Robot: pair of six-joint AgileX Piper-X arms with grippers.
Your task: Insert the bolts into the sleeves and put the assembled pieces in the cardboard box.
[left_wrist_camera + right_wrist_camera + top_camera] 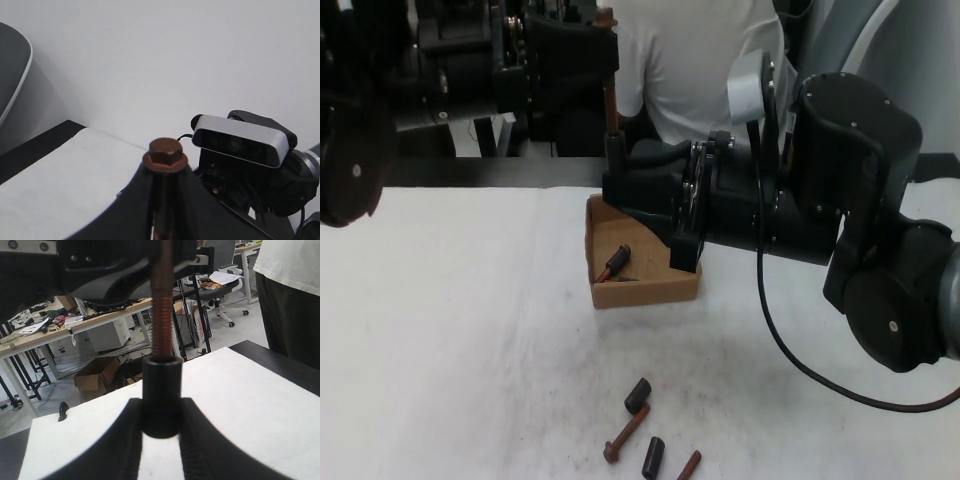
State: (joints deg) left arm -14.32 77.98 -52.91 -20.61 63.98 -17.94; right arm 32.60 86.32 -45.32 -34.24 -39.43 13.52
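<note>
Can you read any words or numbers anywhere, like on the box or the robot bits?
None can be read.
The cardboard box looks plain.
The bolt and the sleeve carry no visible print.
The papers on the desk behind are too small and blurred to read.

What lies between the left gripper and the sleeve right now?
Only the threaded shank of the bolt, running from the left gripper down to the mouth of the sleeve; the right wrist view shows it.

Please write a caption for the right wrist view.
Right end effector grips a sleeve, a threaded bolt at its opening.
</note>
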